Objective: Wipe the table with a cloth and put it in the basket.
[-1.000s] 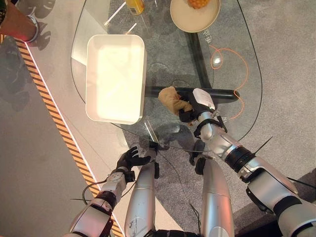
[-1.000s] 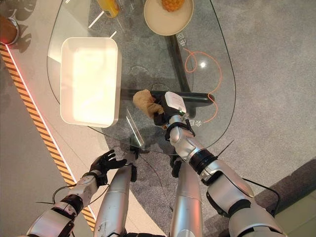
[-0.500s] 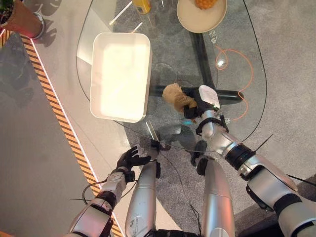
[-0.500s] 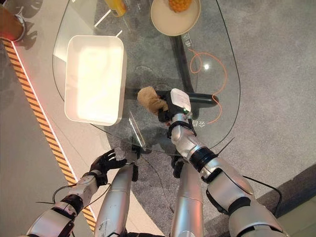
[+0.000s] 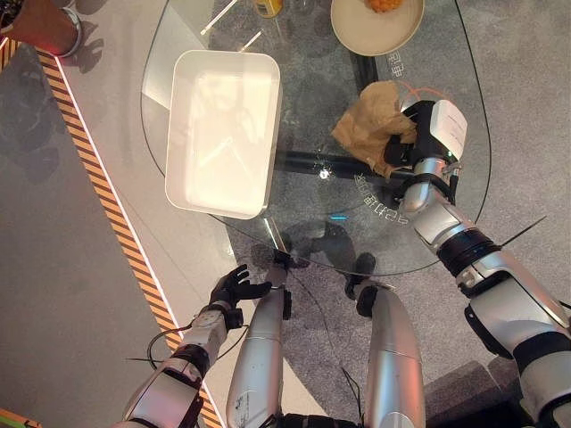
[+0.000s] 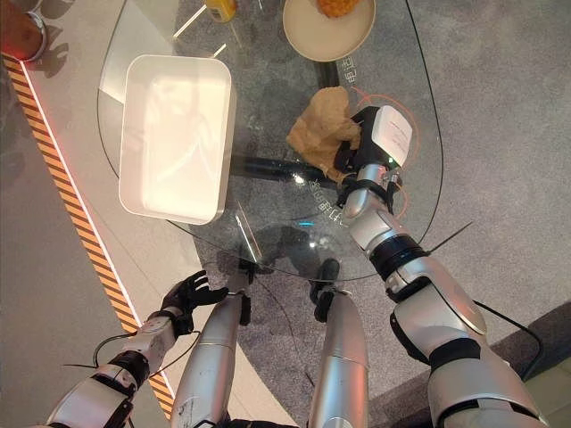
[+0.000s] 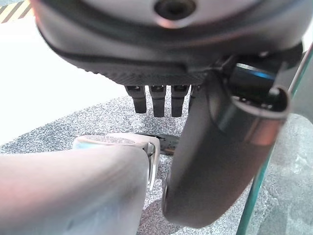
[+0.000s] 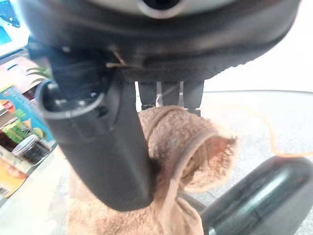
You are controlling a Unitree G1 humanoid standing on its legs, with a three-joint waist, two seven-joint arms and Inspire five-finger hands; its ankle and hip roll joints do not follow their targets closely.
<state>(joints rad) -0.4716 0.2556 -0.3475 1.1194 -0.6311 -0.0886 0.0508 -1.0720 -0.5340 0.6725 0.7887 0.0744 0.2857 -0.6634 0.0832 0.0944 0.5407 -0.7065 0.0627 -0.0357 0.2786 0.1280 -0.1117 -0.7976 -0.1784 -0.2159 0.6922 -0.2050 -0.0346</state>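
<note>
A crumpled tan cloth (image 5: 368, 123) lies on the round glass table (image 5: 308, 227), right of the middle and just below the plate. My right hand (image 5: 403, 150) is moving at the cloth's right edge, shut on it. In the right wrist view the cloth (image 8: 183, 142) is bunched between the thumb (image 8: 110, 147) and the fingers. The white rectangular basket (image 5: 223, 125) stands on the table's left half and holds nothing. My left hand (image 5: 234, 287) hangs below the table's near edge with its fingers relaxed and holds nothing; its thumb (image 7: 220, 147) looms large in the left wrist view.
A round plate (image 5: 379, 27) with yellow food sits at the table's far side, with a yellow bottle (image 5: 268, 7) to its left. An orange cord (image 6: 403, 192) loops under the glass at the right. A striped tape line (image 5: 98, 187) runs along the floor on the left, with a pot (image 5: 40, 27) beyond it.
My right hand has slid the cloth across the glass, away from me and to the right, and the cloth has spread out. The camera has shifted a little. The left hand has stayed put.
</note>
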